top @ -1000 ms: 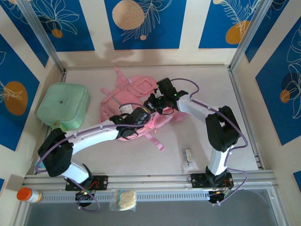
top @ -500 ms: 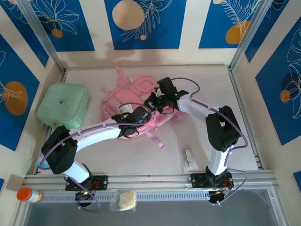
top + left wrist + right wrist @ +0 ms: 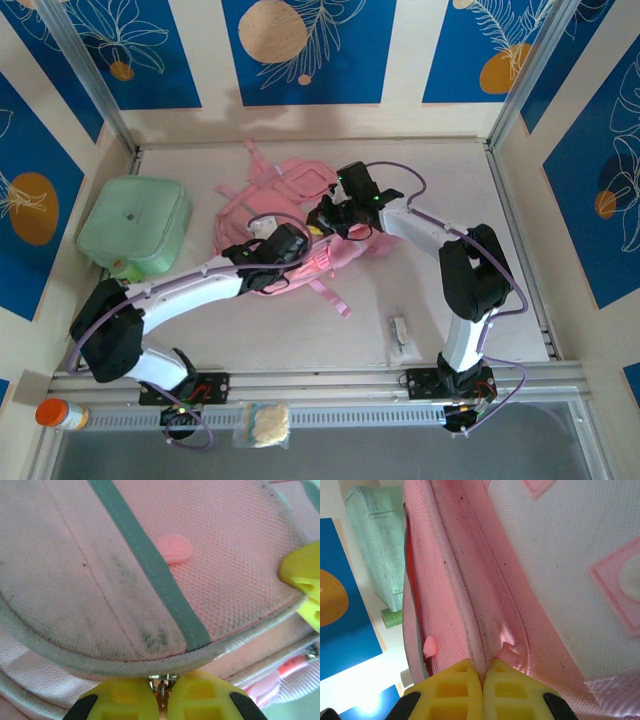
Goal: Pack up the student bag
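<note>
The left end effector (image 3: 300,255) and right end effector (image 3: 326,216) meet on the student bag (image 3: 300,182) at frame centre. Left wrist: closed jaws pinch the zip pull (image 3: 162,683), likely to open it. Right wrist: closed jaws clamp a fabric seam (image 3: 490,630), bracing the bag.

left hand (image 3: 163,686) | closed on zipper pull (image 3: 161,680) | just closed
</note>
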Controlling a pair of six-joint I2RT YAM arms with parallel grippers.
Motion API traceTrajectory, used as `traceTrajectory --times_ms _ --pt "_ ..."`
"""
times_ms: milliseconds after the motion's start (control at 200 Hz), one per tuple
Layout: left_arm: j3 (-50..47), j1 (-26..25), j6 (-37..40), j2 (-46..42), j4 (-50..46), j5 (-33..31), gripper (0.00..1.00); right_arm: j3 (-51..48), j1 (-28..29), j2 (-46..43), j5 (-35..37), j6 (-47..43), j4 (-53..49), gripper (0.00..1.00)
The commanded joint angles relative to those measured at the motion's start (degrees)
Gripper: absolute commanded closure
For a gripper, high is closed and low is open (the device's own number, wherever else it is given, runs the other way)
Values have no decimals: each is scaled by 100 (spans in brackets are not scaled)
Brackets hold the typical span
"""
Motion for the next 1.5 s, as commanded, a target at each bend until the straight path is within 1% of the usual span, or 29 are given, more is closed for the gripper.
traceTrajectory --times_ms 0,215,315,370,440,565,610,635,680,755,830,920,965,1015,1110,1160,1200,1326,1346,1431,1496 --pt "-324 251 579 -508 -75 317 100 449 -150 -35 -440 -684 -538 100" --pt "-998 668 1354 -1221 -115 1027 100 741 -444 77 -472 -1401 -1044 100" --pt "-1025 685 1666 -1328 137 1493 100 1064 -502 340 -690 -1742 -1133 100" --pt "-1003 660 1737 -1262 478 1885 100 1383 -506 556 -684 -1945 -1357 100" --pt "-882 527 1711 -1059 774 2207 100 1790 -543 847 -608 -2111 -1587 100" --pt "-353 187 1836 -435 863 2366 100 2358 -634 1279 -684 -2250 -1923 100" --pt "-173 122 1853 -239 778 2312 100 2443 -654 1314 -716 -2279 -2027 100" --pt "-109 112 1831 -175 735 2230 100 2434 -655 1292 -703 -2279 -2071 96" --pt "-86 113 1787 -123 723 2095 100 2342 -660 1187 -679 -2256 -2104 87" --pt "-93 133 1713 -117 678 1785 100 1992 -696 899 -692 -2038 -2038 73" --pt "-90 168 1737 -52 834 1874 100 1394 -708 548 -881 -1676 -1728 61" --pt "-52 175 1767 104 1028 2107 100 716 -602 279 -1100 -1171 -1235 54" --pt "-34 173 1764 160 1079 2160 100 460 -517 235 -1248 -907 -938 53" --pt "-33 173 1723 208 1116 2163 100 272 -426 235 -1260 -632 -717 53" --pt "-47 171 1736 242 1250 2274 100 44 -289 265 -1088 -281 -255 54" --pt "-22 174 1762 240 1212 2286 100 56 -238 306 -1050 -223 -140 59" --pt "0 175 1804 222 1155 2271 100 147 -218 351 -941 -292 -242 64" --pt "-16 171 1982 107 1001 2253 100 379 -296 411 -677 -725 -709 89" --pt "-17 177 2016 90 964 2265 100 411 -322 411 -653 -840 -790 92" --pt "-42 200 2275 -22 602 2235 100 686 -502 427 -548 -1419 -1376 100" --pt "-88 247 2560 -143 246 2138 100 819 -721 420 -490 -1825 -1749 100"
